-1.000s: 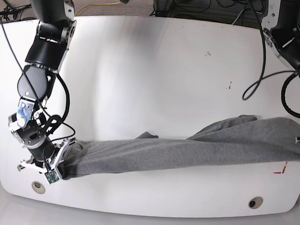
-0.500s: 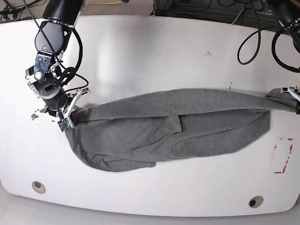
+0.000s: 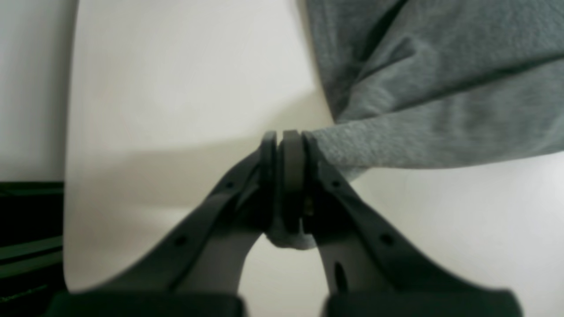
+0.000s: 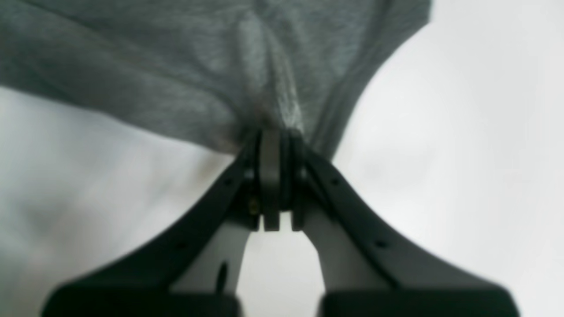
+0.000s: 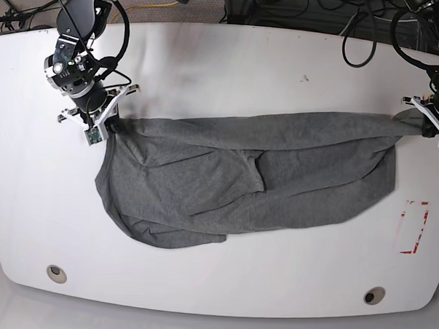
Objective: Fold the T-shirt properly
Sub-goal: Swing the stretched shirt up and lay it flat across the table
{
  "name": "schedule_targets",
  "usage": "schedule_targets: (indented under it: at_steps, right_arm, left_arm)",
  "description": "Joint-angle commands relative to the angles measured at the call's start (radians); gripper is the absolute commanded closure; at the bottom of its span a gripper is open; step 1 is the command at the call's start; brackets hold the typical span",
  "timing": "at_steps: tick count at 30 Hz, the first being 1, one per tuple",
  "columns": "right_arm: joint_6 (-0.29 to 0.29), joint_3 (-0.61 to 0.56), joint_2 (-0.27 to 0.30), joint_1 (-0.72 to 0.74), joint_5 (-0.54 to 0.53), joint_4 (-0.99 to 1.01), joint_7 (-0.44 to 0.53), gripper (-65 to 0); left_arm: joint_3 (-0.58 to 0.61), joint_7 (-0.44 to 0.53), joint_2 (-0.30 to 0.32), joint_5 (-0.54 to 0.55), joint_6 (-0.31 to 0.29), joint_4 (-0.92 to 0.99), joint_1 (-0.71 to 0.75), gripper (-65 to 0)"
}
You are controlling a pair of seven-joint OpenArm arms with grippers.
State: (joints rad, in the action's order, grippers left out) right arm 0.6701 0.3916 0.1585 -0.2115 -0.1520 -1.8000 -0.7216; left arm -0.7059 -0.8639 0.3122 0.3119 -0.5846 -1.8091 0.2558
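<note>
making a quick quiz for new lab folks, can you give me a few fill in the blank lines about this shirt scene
1. Both grippers are shut on the ____.
2. The shirt is stretched between the left gripper and the right gripper, and its colour is ____.
3. The shirt rests on a ____ table.
4. The red marking lies nearer the ____ gripper.

Missing words: shirt; grey; white; left

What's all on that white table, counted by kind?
T-shirt: 1
End effectors gripping it: 2, left and right
Round holes in the table's near edge: 2
Red mark: 1
Total: 6
</note>
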Motion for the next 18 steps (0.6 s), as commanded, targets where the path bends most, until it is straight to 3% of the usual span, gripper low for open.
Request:
schedule_targets:
  at_steps: [1, 7, 11, 18]
  right_arm:
    - [0.001, 0.004, 0.011, -0.015, -0.071, -0.021, 0.020, 0.0]
    - [0.028, 0.004, 0.011, -0.067, -0.189, -0.019, 0.020, -5.4]
    - [0.028, 0.004, 0.011, -0.075, -0.217, -0.022, 0.018, -15.5]
    - [0.028, 0.042, 0.008, -0.065, -0.217, -0.021, -0.030, -39.0]
  left_arm:
    - [-0.007, 0.030, 0.046, 0.003, 0.001, 0.010, 0.004, 0.0]
    - [-0.007, 0.058, 0.066, 0.003, 0.001, 0.042, 0.009, 0.0]
    - [-0.005, 0.058, 0.078, 0.003, 0.001, 0.064, 0.006, 0.0]
    - [-0.002, 0.058, 0.080, 0.003, 0.001, 0.067, 0.004, 0.0]
